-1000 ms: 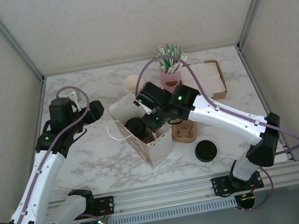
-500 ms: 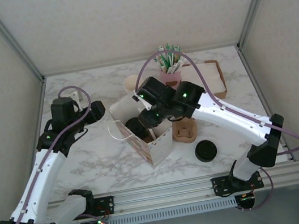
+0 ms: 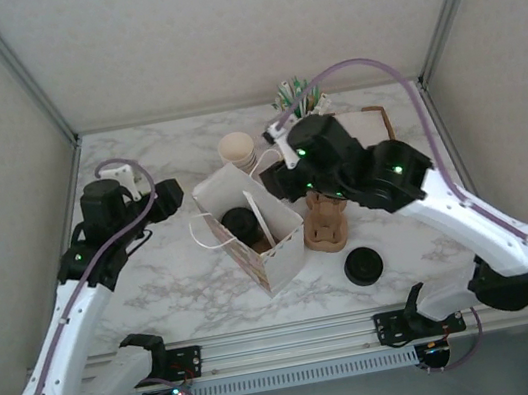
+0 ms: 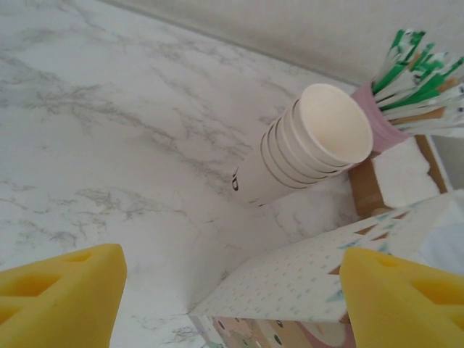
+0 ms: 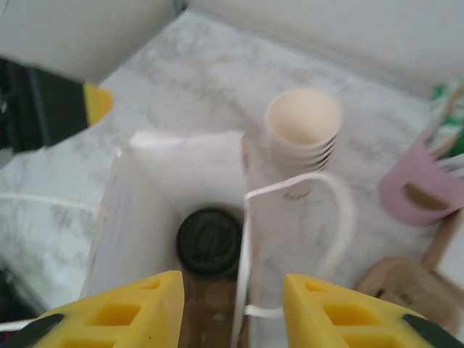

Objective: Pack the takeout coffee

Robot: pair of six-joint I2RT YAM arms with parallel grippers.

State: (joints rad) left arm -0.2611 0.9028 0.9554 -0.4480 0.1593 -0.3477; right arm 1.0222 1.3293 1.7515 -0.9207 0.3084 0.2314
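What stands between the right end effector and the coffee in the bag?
Nothing solid. The right end effector sits open above the bag with the coffee in plain sight; only a wrapped straw stands beside its lid.

White arms (image 3: 68, 327), black joints (image 3: 107, 198), purple cables (image 3: 354, 66)

counter (image 3: 175, 273): marble-look slab, white with grey veining; smooth, faint sheen;
paper bag (image 3: 280, 261): matt paper; printed outside, plain white inside; thin white cord handles;
takeout coffee (image 5: 209, 241): black plastic lid, smooth, dull sheen;
cup stack (image 4: 304, 156): cream paper, smooth, matt;
pads (image 4: 61, 293): yellow foam, matt;
loose lid (image 3: 365, 266): black plastic, semi-matt;
carrier (image 3: 328, 232): brown moulded pulp, rough, matt;
arm shells (image 3: 73, 326): white plastic, smooth, light gloss
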